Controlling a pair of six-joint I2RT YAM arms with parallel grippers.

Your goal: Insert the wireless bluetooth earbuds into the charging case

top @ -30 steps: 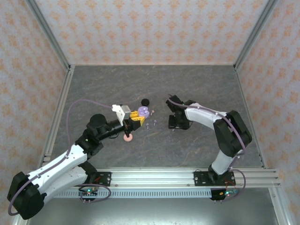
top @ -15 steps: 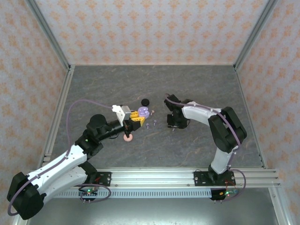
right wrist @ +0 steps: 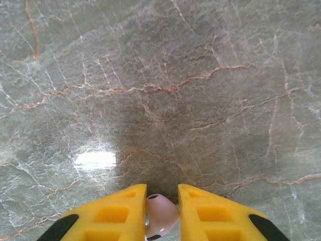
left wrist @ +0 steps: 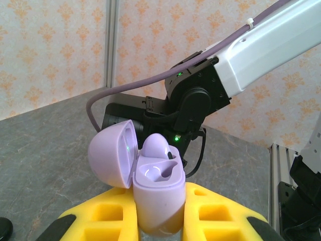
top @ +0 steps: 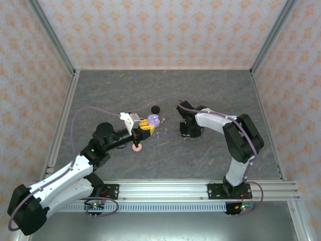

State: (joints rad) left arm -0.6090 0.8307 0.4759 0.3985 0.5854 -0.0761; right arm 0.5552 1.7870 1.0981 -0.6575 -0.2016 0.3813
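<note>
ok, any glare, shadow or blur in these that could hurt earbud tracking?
Right wrist: a bright glare patch on the tabletop, with a dark shadow to its right; the pink earbud in the right gripper is sharp. Left wrist: the open purple charging case is crisp, with a soft sheen on its lid. Top external: even light, but the loose earbuds are mere specks.

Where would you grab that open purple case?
Low on the case, pinched from both sides below the hinge, as the left gripper does. It stands upright with its lid swung open, leaving the top, with one earbud in, reachable.
</note>
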